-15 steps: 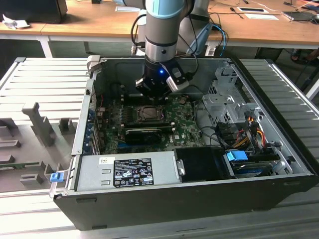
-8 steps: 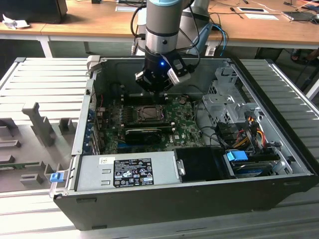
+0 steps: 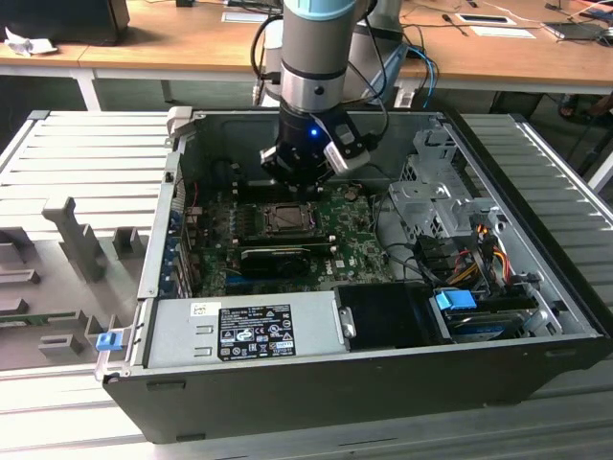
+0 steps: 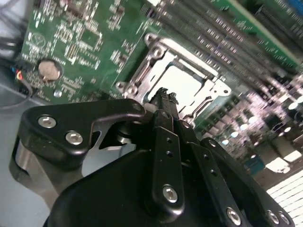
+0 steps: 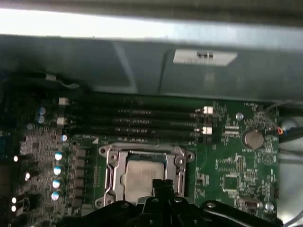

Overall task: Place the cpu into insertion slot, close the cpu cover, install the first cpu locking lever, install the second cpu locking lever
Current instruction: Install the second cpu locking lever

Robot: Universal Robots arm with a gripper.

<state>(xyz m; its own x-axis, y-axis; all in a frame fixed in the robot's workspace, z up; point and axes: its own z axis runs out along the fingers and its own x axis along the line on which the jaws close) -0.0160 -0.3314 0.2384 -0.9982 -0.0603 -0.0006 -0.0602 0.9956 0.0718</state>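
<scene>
The cpu [image 5: 142, 174], a dull silver-grey square, lies in the insertion slot [image 3: 287, 218] on the green motherboard. The cpu cover [image 5: 111, 165], a silver frame plate, lies flat around it, and the chip's top [image 4: 182, 87] shows through the cut-out in both wrist views. My gripper [image 5: 163, 185] hangs just above the socket's near edge, its black fingertips [image 4: 163, 93] pressed together with nothing between them. In the exterior view the gripper [image 3: 299, 182] sits low inside the open computer case, directly over the back side of the socket.
Black memory slots [image 5: 137, 120] run beside the socket, and a coin battery [image 5: 252, 138] sits on the board. A long black graphics card [image 3: 278, 257] lies in front of the socket. A grey power supply [image 3: 244, 331] and a metal drive cage [image 3: 431, 192] crowd the case.
</scene>
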